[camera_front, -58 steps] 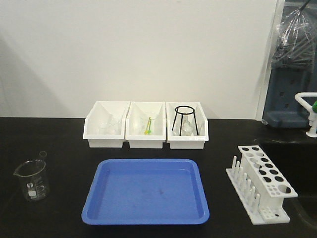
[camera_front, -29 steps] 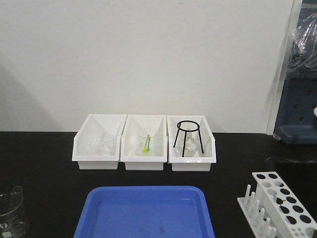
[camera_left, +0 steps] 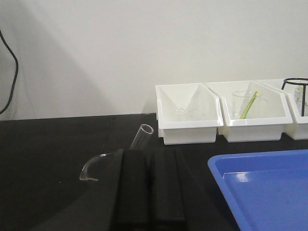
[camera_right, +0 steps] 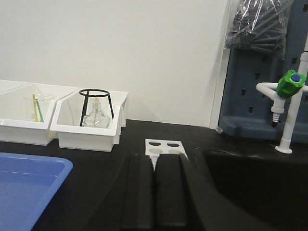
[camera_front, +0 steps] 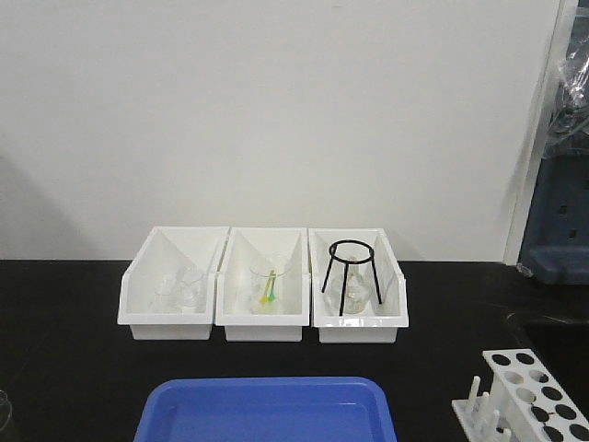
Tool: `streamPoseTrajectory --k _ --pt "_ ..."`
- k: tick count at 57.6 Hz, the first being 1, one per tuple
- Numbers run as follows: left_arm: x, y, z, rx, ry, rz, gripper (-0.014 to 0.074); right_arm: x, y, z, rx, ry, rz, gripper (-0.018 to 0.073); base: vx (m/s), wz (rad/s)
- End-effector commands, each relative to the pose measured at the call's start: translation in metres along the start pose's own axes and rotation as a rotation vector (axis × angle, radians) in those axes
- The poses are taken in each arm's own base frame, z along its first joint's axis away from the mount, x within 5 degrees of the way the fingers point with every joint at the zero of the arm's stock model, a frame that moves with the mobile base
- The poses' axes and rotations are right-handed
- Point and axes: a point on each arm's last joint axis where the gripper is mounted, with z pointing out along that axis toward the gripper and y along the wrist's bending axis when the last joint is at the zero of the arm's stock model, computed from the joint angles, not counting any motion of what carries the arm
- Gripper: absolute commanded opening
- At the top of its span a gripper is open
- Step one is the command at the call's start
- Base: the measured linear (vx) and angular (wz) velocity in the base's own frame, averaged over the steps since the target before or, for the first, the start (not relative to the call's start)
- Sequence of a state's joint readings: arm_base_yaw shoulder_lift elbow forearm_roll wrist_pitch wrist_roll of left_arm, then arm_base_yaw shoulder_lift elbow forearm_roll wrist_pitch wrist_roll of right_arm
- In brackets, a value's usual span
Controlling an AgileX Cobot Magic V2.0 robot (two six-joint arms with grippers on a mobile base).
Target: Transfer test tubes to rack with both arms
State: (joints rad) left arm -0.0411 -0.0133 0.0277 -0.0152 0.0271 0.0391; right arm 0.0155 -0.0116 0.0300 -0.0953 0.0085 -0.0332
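In the left wrist view a clear test tube (camera_left: 143,136) leans up out of a glass beaker (camera_left: 94,165), whose rim curves just left of my left gripper (camera_left: 150,154). That gripper's black fingers are shut together with nothing between them, and they hide the tube's lower part. The white rack (camera_right: 164,146) stands right behind my right gripper (camera_right: 154,159), which is shut and holds nothing. In the front view the rack (camera_front: 529,394) sits at the bottom right corner, its holes empty. Neither arm shows in the front view.
Three white bins (camera_front: 264,320) stand in a row at the back wall, holding glassware, a beaker with a yellow-green stick and a black ring stand (camera_front: 348,274). A flat blue tray (camera_front: 267,410) lies in front of them. A sink with a green-capped tap (camera_right: 290,82) is at the right.
The front view has shifted upward and closer: the bins sit lower in frame, the tray and rack have slid to the bottom edge, and the beaker has almost left the view.
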Motion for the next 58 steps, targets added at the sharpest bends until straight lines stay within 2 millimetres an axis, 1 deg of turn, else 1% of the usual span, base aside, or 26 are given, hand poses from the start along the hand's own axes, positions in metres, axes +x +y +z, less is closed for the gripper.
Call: streamPoseTrajectory --k 1,31,52,58 --pt "-0.017 0.001 -0.002 -0.007 -0.116 -0.011 -0.0004 -0.003 0.000 -0.001 0.008 -0.074 -0.009 -0.0008 0.08 0.01" --pt "-0.017 0.001 -0.002 -0.007 -0.116 -0.011 -0.0004 -0.004 0.000 -0.001 0.008 -0.081 -0.013 -0.0008 0.03 0.00" --pt "-0.025 0.001 -0.003 -0.009 -0.188 -0.011 -0.0004 -0.024 0.000 -0.005 0.015 -0.316 -0.013 -0.0008 0.00 0.00" --pt "-0.031 0.001 -0.004 -0.012 -0.254 -0.022 -0.0004 -0.030 -0.001 -0.007 0.017 -0.375 -0.013 -0.0008 0.00 0.00"
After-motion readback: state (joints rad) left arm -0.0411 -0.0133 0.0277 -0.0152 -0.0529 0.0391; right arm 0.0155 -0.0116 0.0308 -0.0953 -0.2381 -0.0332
